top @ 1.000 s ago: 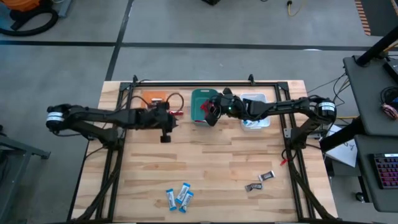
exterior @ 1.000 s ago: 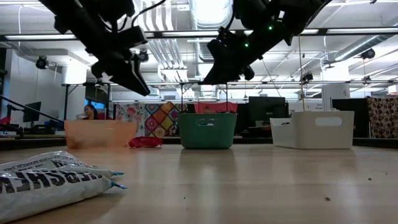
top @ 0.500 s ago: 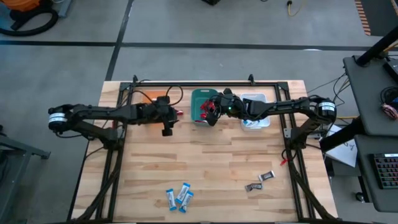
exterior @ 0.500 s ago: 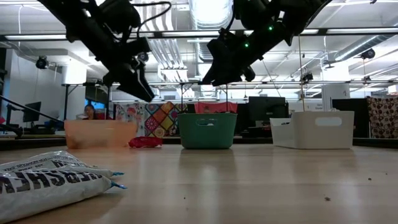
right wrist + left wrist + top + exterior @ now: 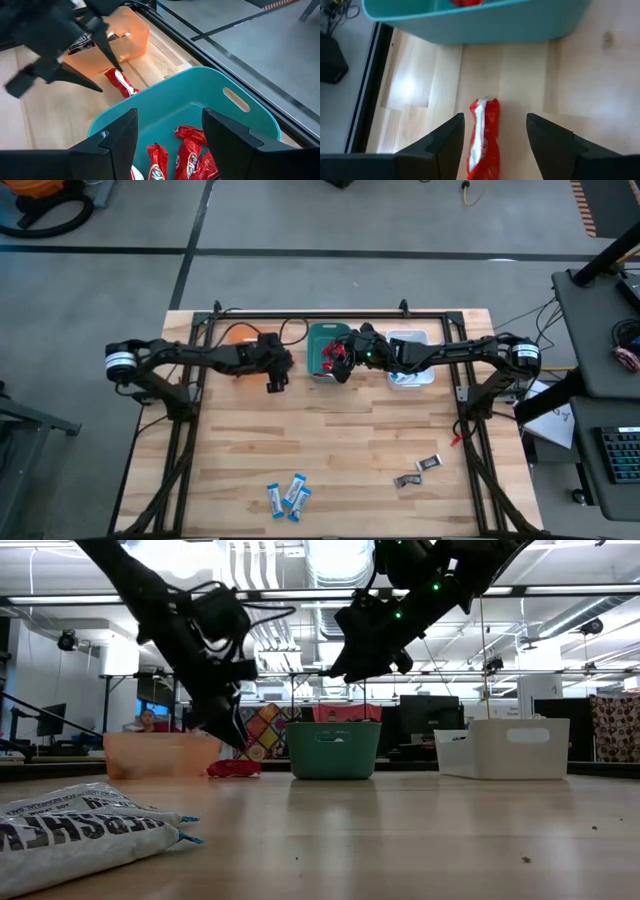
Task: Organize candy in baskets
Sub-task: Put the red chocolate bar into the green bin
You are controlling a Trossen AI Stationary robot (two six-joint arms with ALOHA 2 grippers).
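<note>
A red candy (image 5: 482, 137) lies flat on the table between the orange basket (image 5: 243, 338) and the teal basket (image 5: 326, 348). My left gripper (image 5: 495, 125) is open and hovers low over this candy, one finger on each side, touching nothing. My right gripper (image 5: 169, 112) is open above the teal basket (image 5: 200, 95), which holds several red candies (image 5: 185, 150). The whitish basket (image 5: 411, 360) stands to the right of the teal one. Blue-and-white candies (image 5: 289, 495) and dark candies (image 5: 418, 472) lie near the table's near edge.
The three baskets stand in a row along the far side, with a black frame rail (image 5: 310, 313) behind them. In the low view a blue-and-white candy (image 5: 80, 825) fills the near left foreground. Bare wood (image 5: 340, 430) lies between the baskets and the near candies.
My left gripper has moved toward the table's right and far side and come down toward the red candy beside the teal basket, opening wider.
</note>
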